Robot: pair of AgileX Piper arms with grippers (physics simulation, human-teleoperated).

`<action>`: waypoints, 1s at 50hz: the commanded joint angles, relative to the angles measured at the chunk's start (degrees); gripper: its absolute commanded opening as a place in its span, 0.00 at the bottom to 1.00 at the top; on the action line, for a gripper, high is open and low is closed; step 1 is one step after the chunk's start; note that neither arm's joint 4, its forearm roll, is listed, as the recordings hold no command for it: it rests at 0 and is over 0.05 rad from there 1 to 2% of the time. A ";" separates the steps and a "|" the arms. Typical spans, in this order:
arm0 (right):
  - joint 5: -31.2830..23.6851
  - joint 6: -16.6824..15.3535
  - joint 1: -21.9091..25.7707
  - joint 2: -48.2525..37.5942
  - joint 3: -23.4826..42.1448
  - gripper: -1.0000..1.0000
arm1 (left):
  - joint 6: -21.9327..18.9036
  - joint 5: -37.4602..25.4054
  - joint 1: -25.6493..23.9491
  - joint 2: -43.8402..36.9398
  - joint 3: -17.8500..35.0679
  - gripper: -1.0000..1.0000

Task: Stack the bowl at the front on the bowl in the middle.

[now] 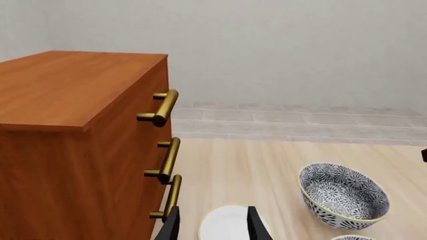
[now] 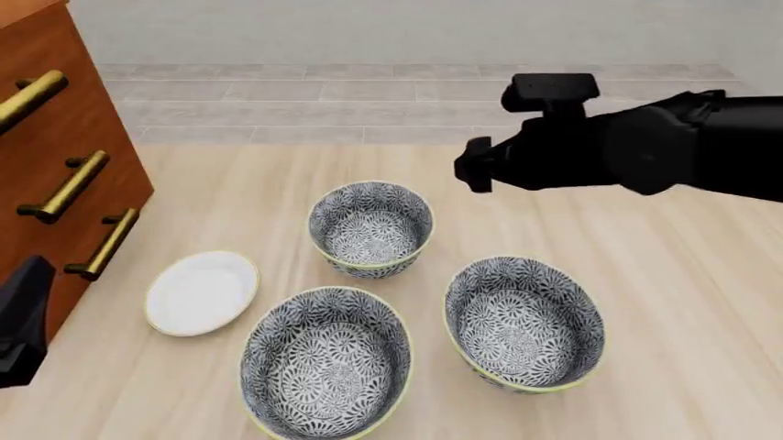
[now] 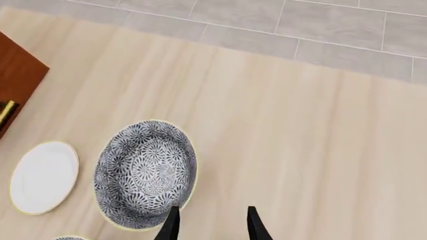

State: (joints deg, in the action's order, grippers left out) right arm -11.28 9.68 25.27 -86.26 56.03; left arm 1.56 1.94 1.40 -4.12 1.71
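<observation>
At your far left the wooden drawer cabinet with its brass handles stands just beside your left fingers, which are spread apart with nothing between them. The small white plate lies on the desk just ahead of those fingers, seen through their gap in the left wrist view. The bowl at the front sits upright nearer to you than the plate, on its right-hand side, well clear of both sets of fingers and untouched. A third patterned bowl stands farther out on the desk, below and to the left of your right fingers; in the right wrist view its near rim comes close to the left fingertip, and you cannot tell the height between them. The bowl in the middle is upright and apart from the other two, nearer to you than the right fingers. Those right fingers are released too, holding nothing, hanging above bare desk.
</observation>
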 commanded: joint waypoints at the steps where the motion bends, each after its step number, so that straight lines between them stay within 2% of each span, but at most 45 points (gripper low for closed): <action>1: -0.82 -0.47 -0.01 -6.97 5.58 1.00 | 0.09 1.54 0.06 -1.82 -0.08 1.00; 23: 1.00 0.00 0.43 -15.12 10.23 1.00 | 0.38 2.23 0.32 -2.63 0.05 1.00; 50: 3.09 -0.38 2.00 -21.14 11.86 1.00 | 0.86 3.73 0.85 -4.23 0.04 1.00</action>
State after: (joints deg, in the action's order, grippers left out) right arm -8.87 9.15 26.47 -105.35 67.33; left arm 2.21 5.57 2.11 -8.21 1.73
